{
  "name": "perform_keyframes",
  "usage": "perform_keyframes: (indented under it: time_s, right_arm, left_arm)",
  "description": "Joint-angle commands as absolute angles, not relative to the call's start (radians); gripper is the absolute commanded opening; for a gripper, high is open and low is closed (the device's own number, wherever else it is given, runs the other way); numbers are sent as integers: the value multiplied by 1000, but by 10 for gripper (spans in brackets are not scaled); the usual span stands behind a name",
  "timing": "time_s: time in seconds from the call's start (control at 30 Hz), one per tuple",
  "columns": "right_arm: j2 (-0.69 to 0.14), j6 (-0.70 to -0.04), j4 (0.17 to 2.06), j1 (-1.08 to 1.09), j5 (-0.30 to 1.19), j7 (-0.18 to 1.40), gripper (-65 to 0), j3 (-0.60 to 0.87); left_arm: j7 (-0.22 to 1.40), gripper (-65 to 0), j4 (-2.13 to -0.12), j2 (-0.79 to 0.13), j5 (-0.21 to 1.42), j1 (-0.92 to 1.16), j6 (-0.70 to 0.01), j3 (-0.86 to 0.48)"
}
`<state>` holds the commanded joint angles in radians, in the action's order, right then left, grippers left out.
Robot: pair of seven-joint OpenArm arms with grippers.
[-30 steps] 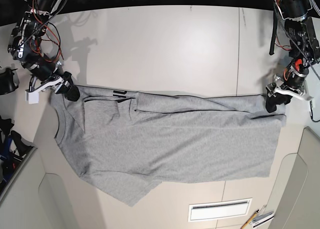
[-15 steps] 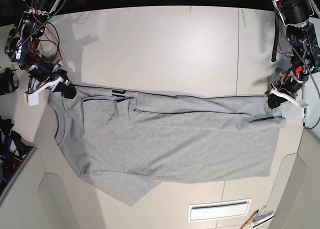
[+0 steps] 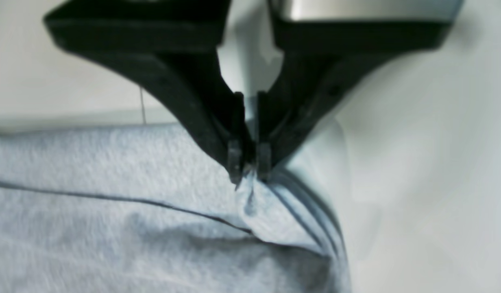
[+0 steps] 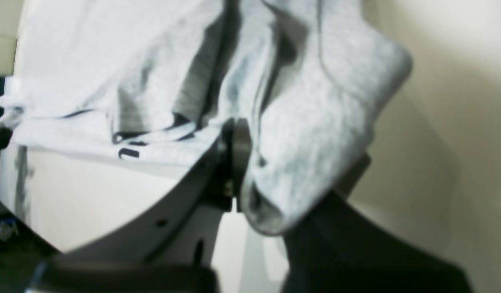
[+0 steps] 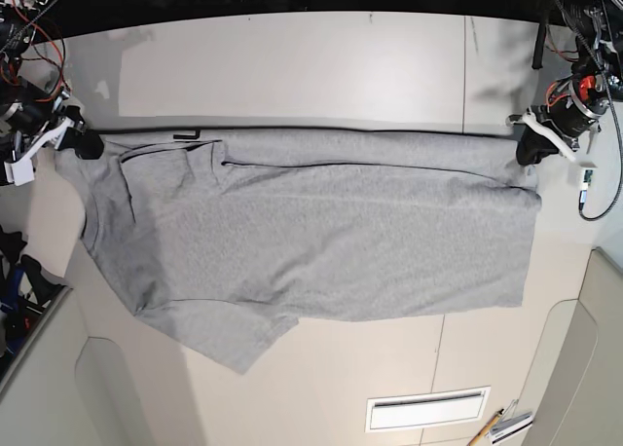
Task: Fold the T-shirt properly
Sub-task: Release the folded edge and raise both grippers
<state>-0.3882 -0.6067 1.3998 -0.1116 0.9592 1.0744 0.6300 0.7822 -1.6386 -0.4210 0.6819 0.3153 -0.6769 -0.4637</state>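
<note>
Since half a second ago both arms have drawn the T-shirt (image 5: 311, 232) further up the table (image 5: 292, 66) and pulled it tighter: its top edge, which sagged and showed a folded flap with black lettering, now runs almost straight from one gripper to the other, with only a short black mark peeking out near the upper left.

At the left of the base view, the right gripper (image 5: 80, 146) has moved outward toward the table's left edge. Its fingers are clamped on a bunched corner of the shirt, and in the right wrist view the grey cloth (image 4: 307, 122) drapes over one finger while black letter strokes show on a lower layer.

The shirt lies spread flat across the middle of the table, one sleeve pointing toward the lower left.

At the right, the left gripper (image 5: 531, 152) sits higher than before, near the table seam. The left wrist view shows its fingertips (image 3: 234, 158) pinched together on a small pucker of the shirt's corner (image 3: 254, 199).

No containers are in sight.
</note>
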Motion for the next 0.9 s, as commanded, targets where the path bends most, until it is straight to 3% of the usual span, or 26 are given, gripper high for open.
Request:
perform_keyframes:
  time_s: [0.33, 0.9]
  right_arm:
    - [-387, -611, 1534, -285, 1007, 1113, -650, 714]
    - [-385, -609, 1591, -413, 978, 1121, -650, 714]
  left_arm:
    - [864, -650, -1746, -421, 841, 535, -698, -609]
    - [944, -637, -1749, -388, 894, 609, -698, -610]
